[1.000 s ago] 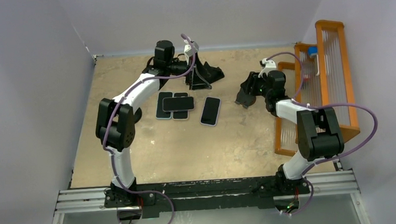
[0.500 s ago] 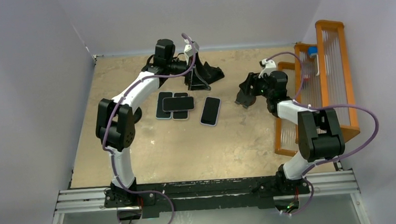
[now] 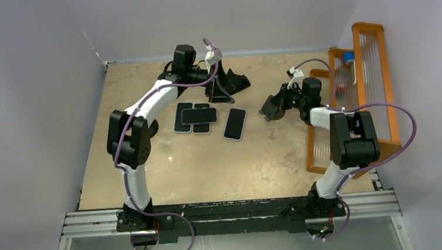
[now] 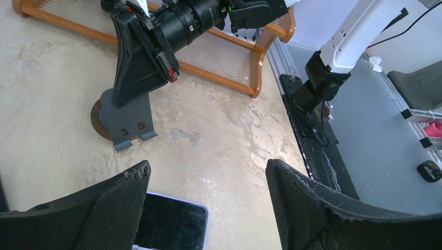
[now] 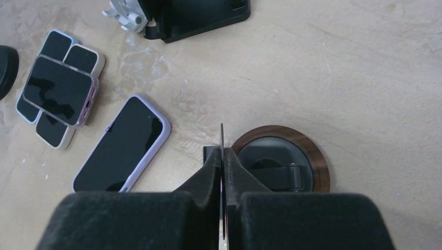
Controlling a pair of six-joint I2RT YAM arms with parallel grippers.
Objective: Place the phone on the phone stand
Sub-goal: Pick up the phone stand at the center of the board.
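Right end effector (image 3: pixel 268 108), pinching the phone stand (image 5: pixel 271 162), has turned slightly.

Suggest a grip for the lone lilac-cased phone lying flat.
Probably best: pinch the lilac-cased phone across its long edges at mid-length, coming straight down. It lies flat, screen up, apart from the phone pile, with bare table along both sides.

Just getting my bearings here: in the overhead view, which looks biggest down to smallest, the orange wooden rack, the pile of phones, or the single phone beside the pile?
1. orange wooden rack, by far the largest
2. pile of phones
3. single phone, clearly smaller than the pile
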